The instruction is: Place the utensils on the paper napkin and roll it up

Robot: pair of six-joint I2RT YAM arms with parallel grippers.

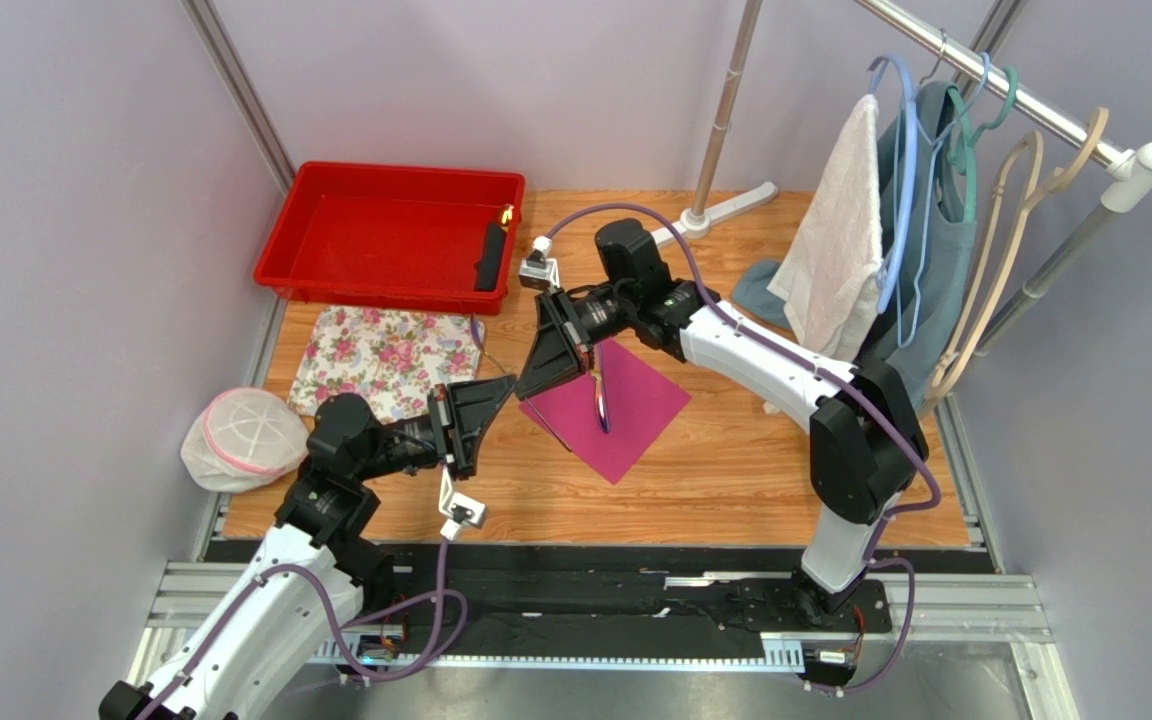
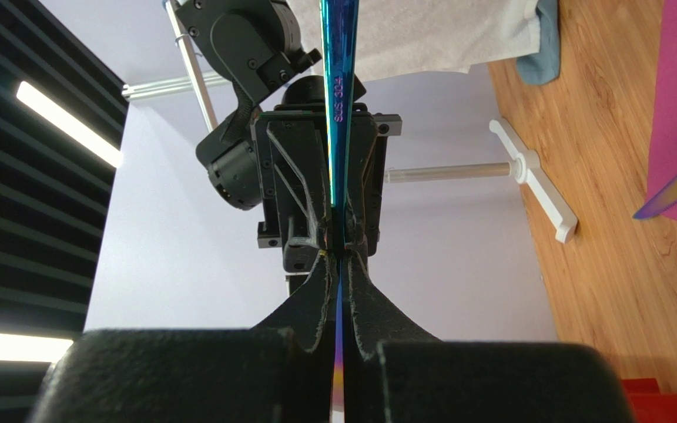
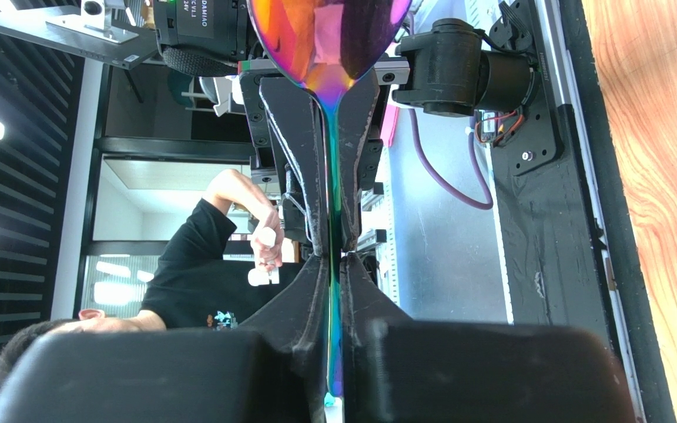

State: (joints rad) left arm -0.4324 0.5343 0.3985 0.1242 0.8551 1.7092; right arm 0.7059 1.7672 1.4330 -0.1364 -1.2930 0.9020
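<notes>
From my station I saw both arms meeting tip to tip over the wooden surface, near the left corner of the paper napkin. The left gripper had its jaws pressed together on the thin iridescent handle of a spoon. The right gripper was clamped on the same handle from the opposite side, so the spoon was held between the two, clear of the surface. In the right wrist view the bowl of the spoon sat at the far end, in front of the left arm's wrist. From above, the spoon showed on both sides of the black fingers, but I could not tell whether it hung over the napkin's edge or just beside it. The napkin lay flat, turned like a diamond, with a second utensil lying on it. A floral cloth lay to its left, and a red tray stood beyond that.
</notes>
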